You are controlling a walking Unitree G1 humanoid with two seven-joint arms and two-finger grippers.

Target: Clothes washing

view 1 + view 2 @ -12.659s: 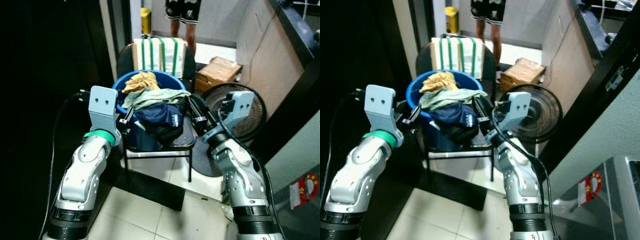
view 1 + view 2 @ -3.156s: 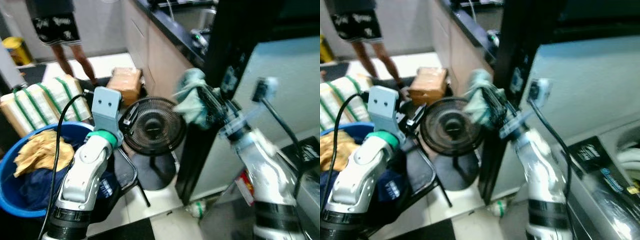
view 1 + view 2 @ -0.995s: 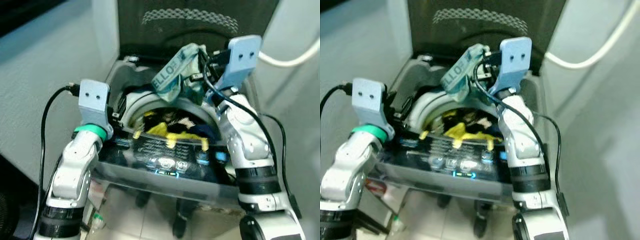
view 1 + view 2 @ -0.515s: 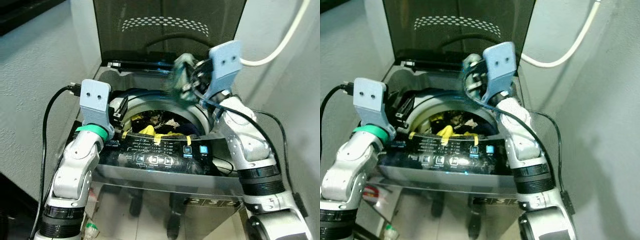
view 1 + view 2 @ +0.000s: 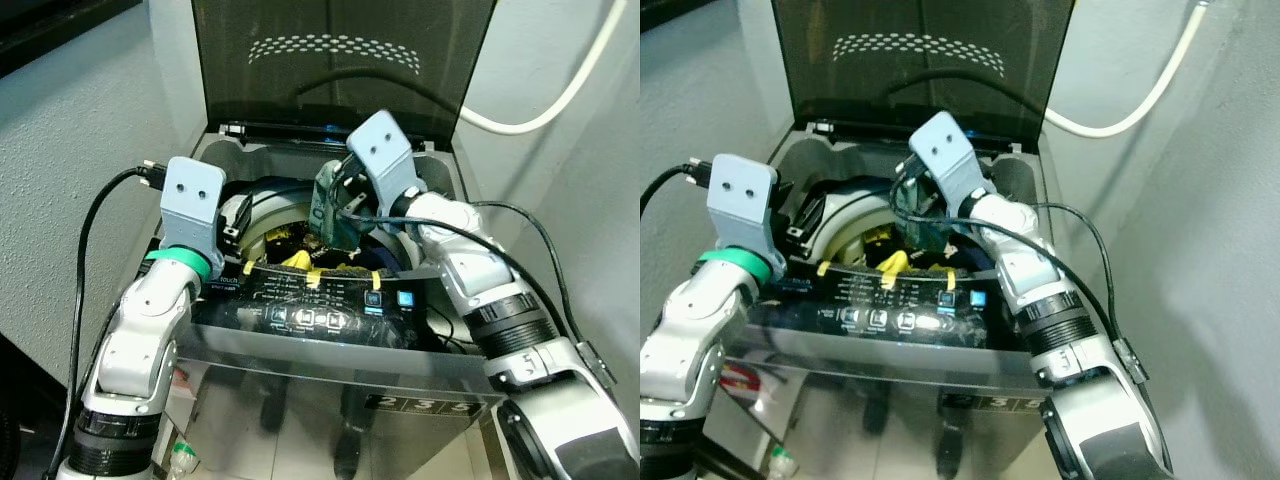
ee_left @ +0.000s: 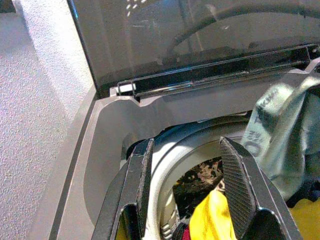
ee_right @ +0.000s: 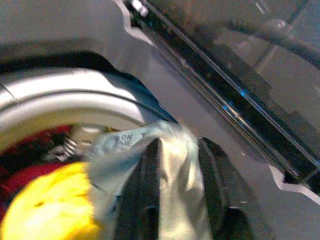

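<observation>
The right gripper (image 7: 175, 165), pinching the pale green garment (image 5: 335, 210), should probably lower it over the drum (image 6: 170, 150) before releasing, left gripper (image 6: 187, 190) spread.

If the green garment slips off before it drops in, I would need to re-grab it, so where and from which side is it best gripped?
Judging by its pose, grip the bunched top fold of the pale green garment, where the right gripper pinches it now. Come from above: it hangs limp over the open drum, so the upper fold is probably the firmest, most exposed part. The left gripper waits open at the rim.
</observation>
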